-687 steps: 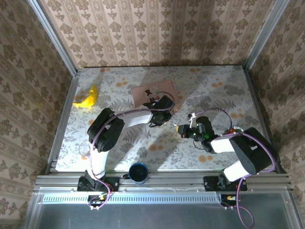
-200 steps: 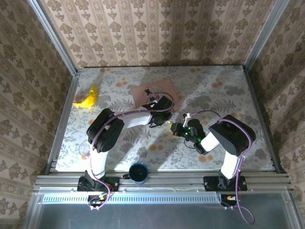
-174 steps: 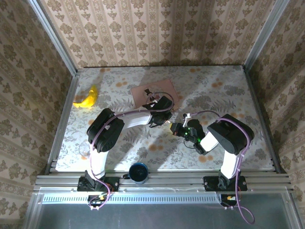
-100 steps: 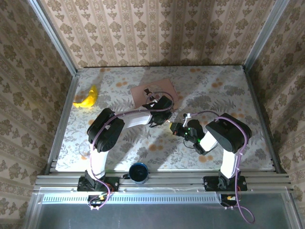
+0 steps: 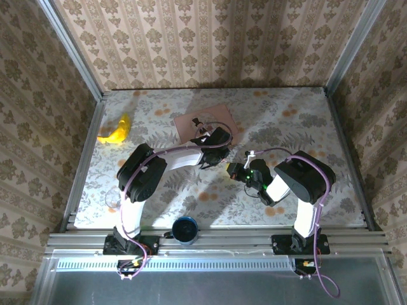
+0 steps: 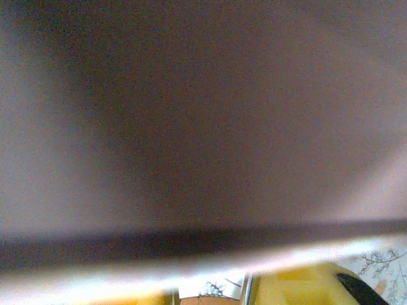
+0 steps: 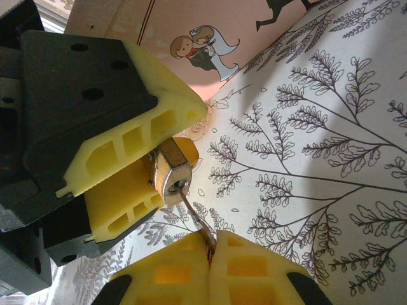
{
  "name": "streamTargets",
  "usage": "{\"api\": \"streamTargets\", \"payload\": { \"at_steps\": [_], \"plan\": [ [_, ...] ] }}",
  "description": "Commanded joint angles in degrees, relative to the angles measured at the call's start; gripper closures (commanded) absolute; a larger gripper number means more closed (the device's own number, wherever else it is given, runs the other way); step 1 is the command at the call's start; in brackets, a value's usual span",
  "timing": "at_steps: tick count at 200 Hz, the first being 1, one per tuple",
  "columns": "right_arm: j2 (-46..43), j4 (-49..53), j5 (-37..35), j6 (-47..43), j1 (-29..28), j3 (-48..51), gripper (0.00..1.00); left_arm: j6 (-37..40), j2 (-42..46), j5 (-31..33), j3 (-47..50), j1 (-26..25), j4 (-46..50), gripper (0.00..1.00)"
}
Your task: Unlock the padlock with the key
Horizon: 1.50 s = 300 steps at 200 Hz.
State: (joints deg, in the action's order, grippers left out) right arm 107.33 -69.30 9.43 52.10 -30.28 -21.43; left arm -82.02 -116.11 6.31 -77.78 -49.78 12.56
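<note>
1. When you look from the right wrist camera, the job looks partly done. The right gripper (image 7: 210,251) has its yellow fingers pressed together, pinching the key (image 7: 196,216). The key's thin blade runs up and left from those fingertips, and its tip sits in the keyhole of the padlock (image 7: 170,170). This tiny brass block is just above the right gripper, squeezed between the two yellow fingers of the left gripper (image 7: 166,159). I cannot see the padlock's loop, so I cannot tell if it has popped open. My guess is that turning the key and freeing the loop are left to do. Beyond the left gripper lies the pink picture box (image 7: 191,38).

2. From the left wrist camera, something big, dark and blurry sits right up against the lens. I cannot tell what it is. A bit of yellow, likely a finger (image 6: 299,286), peeks in below it.

3. From the top camera, the left arm (image 5: 172,157) lies long and low, pointing to its right. The right arm (image 5: 299,181) is folded up tight, pointing to its left. The two grippers meet tip to tip. A banana (image 5: 116,131) lies well off to the left gripper's left.
</note>
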Motion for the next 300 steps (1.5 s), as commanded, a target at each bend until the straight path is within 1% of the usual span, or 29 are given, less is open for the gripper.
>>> {"api": "streamTargets", "payload": {
  "at_steps": [1,59,75,106,126,147,183,212,239,300],
  "plan": [
    [0.4,-4.9,0.5,2.8,-1.0,-3.6,1.00,-6.9,-3.0,-10.6,-0.3,-2.2,-1.2,1.00],
    [-1.5,-4.2,2.8,2.8,-0.9,-4.2,1.00,-6.8,-3.0,-11.0,0.3,-2.1,-1.5,1.00],
    [-1.3,-3.9,4.5,2.2,-0.6,-4.9,1.00,-6.3,-2.8,-11.1,0.4,-2.1,-1.6,1.00],
    [-0.4,-4.2,10.0,1.6,0.5,-6.6,1.00,-5.7,-2.4,-11.1,0.8,-2.2,-1.7,1.00],
    [-0.9,-3.7,11.8,0.7,1.2,-6.8,1.00,-5.5,-2.2,-11.1,1.0,-2.2,-1.8,1.00],
    [-2.7,-0.6,11.3,-0.8,2.5,-5.8,1.00,-5.2,-1.7,-10.8,1.5,-2.2,-1.8,1.00],
    [-6.9,7.2,12.9,-4.9,5.2,-5.7,1.00,-5.0,-1.1,-10.6,2.0,-2.2,-1.8,1.00],
    [-8.0,13.1,18.3,-7.7,7.0,-8.3,1.00,-4.9,-1.1,-10.9,2.2,-2.1,-2.4,1.00],
    [-7.4,14.1,21.9,-8.3,8.2,-9.7,1.00,-4.4,-0.9,-11.0,2.3,-2.1,-2.4,1.00],
    [-4.9,11.8,27.4,-7.9,10.5,-10.3,1.00,-3.6,-0.2,-11.0,2.5,-2.1,-2.7,1.00]
  ]
}}
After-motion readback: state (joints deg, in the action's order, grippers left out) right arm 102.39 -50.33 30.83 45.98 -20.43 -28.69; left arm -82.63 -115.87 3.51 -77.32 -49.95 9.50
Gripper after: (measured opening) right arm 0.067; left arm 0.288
